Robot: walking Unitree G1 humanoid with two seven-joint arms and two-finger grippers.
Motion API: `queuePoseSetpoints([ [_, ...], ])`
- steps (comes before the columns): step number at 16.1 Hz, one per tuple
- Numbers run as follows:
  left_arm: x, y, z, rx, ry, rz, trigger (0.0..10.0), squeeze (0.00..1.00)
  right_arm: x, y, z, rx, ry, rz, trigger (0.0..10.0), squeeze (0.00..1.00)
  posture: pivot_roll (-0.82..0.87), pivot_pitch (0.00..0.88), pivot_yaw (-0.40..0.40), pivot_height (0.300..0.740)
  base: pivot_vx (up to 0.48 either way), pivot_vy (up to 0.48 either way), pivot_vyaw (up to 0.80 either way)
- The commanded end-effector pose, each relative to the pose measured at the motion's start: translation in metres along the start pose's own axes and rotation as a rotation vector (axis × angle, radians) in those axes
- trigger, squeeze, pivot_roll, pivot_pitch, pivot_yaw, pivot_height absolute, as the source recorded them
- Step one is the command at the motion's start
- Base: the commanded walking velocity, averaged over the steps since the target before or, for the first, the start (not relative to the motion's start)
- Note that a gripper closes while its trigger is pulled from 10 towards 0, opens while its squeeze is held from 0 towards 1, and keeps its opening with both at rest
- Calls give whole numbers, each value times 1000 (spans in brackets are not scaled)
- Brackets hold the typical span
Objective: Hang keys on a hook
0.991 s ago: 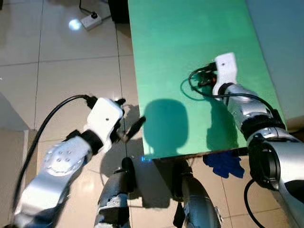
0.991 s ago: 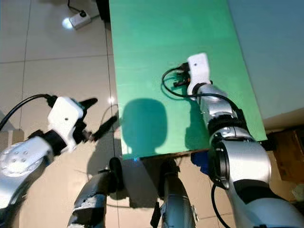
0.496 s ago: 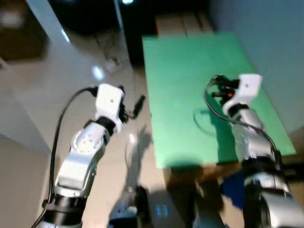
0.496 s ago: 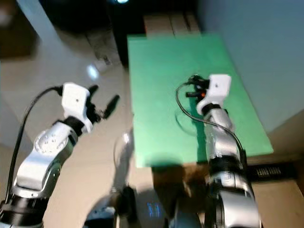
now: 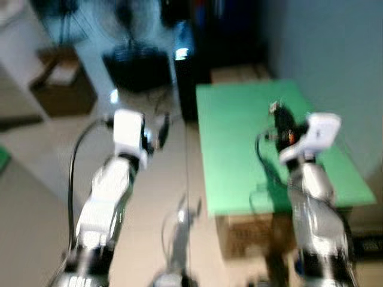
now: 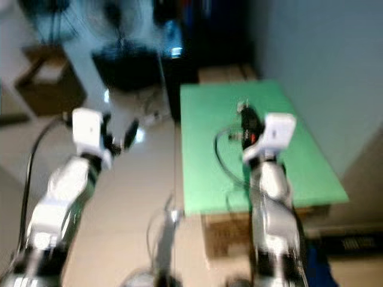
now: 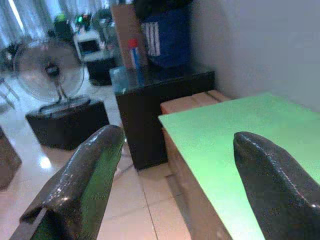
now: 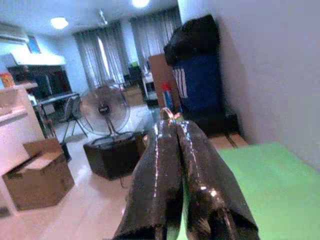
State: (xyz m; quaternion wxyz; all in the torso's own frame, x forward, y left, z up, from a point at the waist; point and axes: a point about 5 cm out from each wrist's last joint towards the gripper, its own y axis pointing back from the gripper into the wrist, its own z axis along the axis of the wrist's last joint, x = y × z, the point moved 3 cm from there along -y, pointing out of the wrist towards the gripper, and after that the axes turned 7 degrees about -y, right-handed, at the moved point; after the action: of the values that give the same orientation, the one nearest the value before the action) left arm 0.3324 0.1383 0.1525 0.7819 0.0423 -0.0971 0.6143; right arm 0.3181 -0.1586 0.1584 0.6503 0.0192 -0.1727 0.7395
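Two black fingers of the right gripper (image 8: pixel 172 131) are pressed together above the green desk (image 5: pixel 236 149), a metal key ring (image 8: pixel 166 116) at their tips; left gripper (image 7: pixel 175 150) spread wide.

Both arms raised forward; left gripper (image 7: pixel 175 175) spread wide, right gripper (image 8: pixel 175 150) pressed closed.

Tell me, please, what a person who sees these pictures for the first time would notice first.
The bright green rectangular table against the pale wall draws the eye first. Above it the right gripper is raised, its two black fingers pressed together on a small metal ring at their tips, probably the keys. The left gripper is held out over the tiled floor with its fingers spread wide, and a round standing fan stands further back in the room.
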Motion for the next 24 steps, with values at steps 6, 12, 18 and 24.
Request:
queuePoseSetpoints([
  [6, 3, 16, -14, 36, -28, 30, 10000, 0, 26, 4, -8, 98, -14, 80, 0, 0, -35, 0, 48, 740, 0, 0, 0],
  [12, 8, 12, -6, 16, -59, 74, 10000, 0, 26, -3, -6, 141, -10, 114, 0, 0, -12, 0, -6, 740, 0, 0, 0],
  [18, 5, 10, -12, 31, -81, 72, 10000, 0, 15, 14, -29, 270, 84, 82, 10000, 0, -64, 0, 44, 740, 0, 0, 0],
  [24, -4, 10, -7, 12, -84, 78, 10000, 0, 16, 19, -40, 350, 151, 150, 10000, 0, -54, 0, -10, 740, 0, -428, 474],
])
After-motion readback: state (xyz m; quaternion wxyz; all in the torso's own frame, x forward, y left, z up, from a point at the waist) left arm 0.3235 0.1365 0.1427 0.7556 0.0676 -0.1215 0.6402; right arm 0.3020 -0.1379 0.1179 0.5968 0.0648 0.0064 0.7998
